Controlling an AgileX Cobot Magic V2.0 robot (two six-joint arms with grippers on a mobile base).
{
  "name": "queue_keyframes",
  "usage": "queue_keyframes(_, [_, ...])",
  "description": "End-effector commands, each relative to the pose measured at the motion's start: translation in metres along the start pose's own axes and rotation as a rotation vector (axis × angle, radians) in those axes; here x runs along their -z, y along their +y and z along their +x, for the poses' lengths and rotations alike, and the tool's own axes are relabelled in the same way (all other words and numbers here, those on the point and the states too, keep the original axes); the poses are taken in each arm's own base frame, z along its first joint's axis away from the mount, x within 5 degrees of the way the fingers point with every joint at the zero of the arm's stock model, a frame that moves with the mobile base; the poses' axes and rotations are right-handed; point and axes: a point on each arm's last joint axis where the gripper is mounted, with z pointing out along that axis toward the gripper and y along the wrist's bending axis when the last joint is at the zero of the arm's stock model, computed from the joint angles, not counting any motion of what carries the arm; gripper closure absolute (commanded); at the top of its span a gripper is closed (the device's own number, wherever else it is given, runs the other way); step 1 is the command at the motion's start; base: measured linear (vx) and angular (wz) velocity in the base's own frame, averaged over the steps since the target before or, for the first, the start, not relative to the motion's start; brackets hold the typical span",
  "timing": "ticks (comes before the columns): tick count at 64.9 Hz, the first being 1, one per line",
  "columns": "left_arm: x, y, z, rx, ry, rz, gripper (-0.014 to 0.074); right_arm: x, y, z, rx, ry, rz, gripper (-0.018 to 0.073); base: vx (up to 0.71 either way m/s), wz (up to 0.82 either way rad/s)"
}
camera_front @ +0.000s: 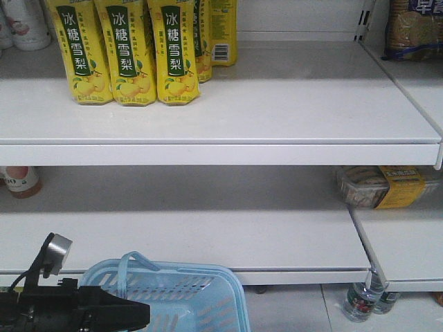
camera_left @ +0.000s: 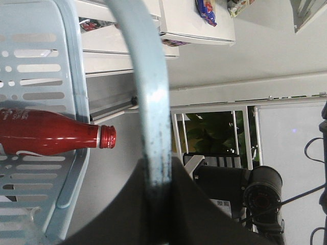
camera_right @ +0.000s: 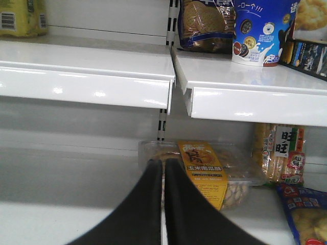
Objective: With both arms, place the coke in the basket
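Coke container [camera_left: 48, 133] — a slim red aluminium bottle with a red ribbed cap and white script — lies on its side inside the light blue slotted plastic basket [camera_left: 36, 61], cap pointing past the rim. One is visible. The left gripper [camera_left: 156, 194] holds the pale blue loop handle [camera_left: 148, 92], black fingers [camera_left: 204, 214] closed around it. In the front view the black left arm [camera_front: 69, 311] reaches in low from the left edge, level, at the basket's near side. The right gripper [camera_right: 163, 168] points level at the white shelving — fingers pressed together, holding nothing. Three yellow pear-drink cartons [camera_front: 128, 52] stand in the front row on the upper shelf [camera_front: 277, 111].
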Motion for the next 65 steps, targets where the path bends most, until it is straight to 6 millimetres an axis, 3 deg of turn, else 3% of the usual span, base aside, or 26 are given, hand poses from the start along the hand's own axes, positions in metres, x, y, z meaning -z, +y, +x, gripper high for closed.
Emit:
queue_keyframes(1, [0.003, -0.024, -0.009, 0.002, -0.060, 0.191, 0.0603, 0.001, -0.004, -0.015, -0.008, -0.078, 0.036, 0.0569, 0.00, 0.00])
queue_keyframes(47, [0.003, -0.024, -0.009, 0.001, -0.060, 0.189, 0.0603, 0.001, -0.004, -0.015, -0.007, -0.076, 0.035, 0.0569, 0.00, 0.00])
queue_keyframes(65, [0.023, -0.059, 0.005, -0.191, -0.126, 0.254, 0.0603, 0.001, -0.004, -0.015, -0.007, -0.076, 0.035, 0.0569, 0.00, 0.00])
